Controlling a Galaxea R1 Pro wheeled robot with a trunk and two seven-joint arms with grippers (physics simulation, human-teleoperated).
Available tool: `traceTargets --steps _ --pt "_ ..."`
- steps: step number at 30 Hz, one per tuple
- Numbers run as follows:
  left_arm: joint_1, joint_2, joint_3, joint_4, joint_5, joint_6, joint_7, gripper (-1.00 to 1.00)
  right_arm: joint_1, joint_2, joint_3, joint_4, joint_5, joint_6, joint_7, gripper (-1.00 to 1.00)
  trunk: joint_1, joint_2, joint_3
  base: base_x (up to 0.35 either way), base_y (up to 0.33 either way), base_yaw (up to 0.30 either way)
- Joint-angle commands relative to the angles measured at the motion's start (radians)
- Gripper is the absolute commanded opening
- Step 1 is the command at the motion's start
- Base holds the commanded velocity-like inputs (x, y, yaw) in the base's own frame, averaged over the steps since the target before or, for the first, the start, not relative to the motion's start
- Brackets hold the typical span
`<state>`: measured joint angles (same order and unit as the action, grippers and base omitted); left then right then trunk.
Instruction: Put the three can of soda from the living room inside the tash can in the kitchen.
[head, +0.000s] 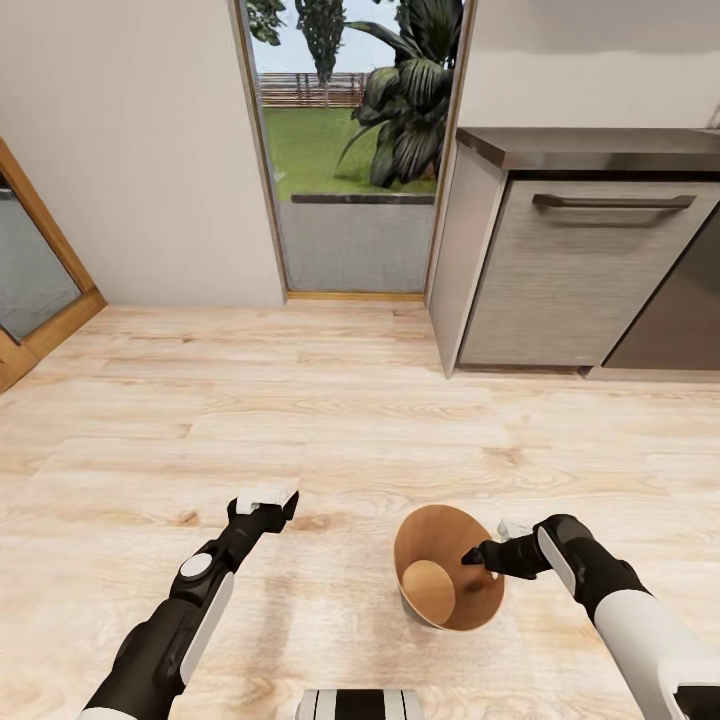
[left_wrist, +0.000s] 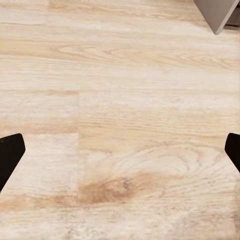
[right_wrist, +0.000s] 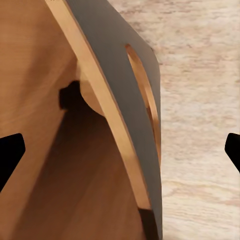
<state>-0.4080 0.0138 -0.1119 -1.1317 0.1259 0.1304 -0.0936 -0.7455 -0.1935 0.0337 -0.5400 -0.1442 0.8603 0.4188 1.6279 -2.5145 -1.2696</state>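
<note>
Two grippers spread wide: right gripper (head: 478, 556) over the bin's (head: 420, 530) rim, left gripper (head: 268, 497) at its nine o'clock.

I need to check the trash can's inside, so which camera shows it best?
The head view: it looks down into the whole trash can, its wooden wall and bottom bare. The right wrist view has a close slice of its rim and grey wall. The left wrist view faces floor.

Head looks down; wrists close over floor (left_wrist: 120, 100).
</note>
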Motion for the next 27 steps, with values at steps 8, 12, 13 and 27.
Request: traceTargets --steps 8,12,13,27 --pt "0.0 0.0 0.0 0.0 0.0 0.0 0.0 1.0 0.0 0.0 0.0 0.0 0.0 0.0 0.0 -1.0 0.0 0.0 0.0 0.0 0.0 0.0" --pt "0.0 0.0 0.0 0.0 0.0 0.0 0.0 1.0 0.0 0.0 0.0 0.0 0.0 -0.001 0.0 -1.0 0.0 0.0 0.0 0.0 0.0 0.0" --pt "0.0 0.0 0.0 0.0 0.0 0.0 0.0 1.0 0.0 0.0 0.0 0.0 0.0 0.0 0.0 -1.0 0.0 0.0 0.0 0.0 0.0 0.0" --pt "0.0 -0.001 0.0 0.0 0.0 0.003 0.0 1.0 0.0 0.004 0.0 0.0 0.0 -0.001 0.0 -1.0 -0.005 0.002 0.039 0.0 0.0 0.0"
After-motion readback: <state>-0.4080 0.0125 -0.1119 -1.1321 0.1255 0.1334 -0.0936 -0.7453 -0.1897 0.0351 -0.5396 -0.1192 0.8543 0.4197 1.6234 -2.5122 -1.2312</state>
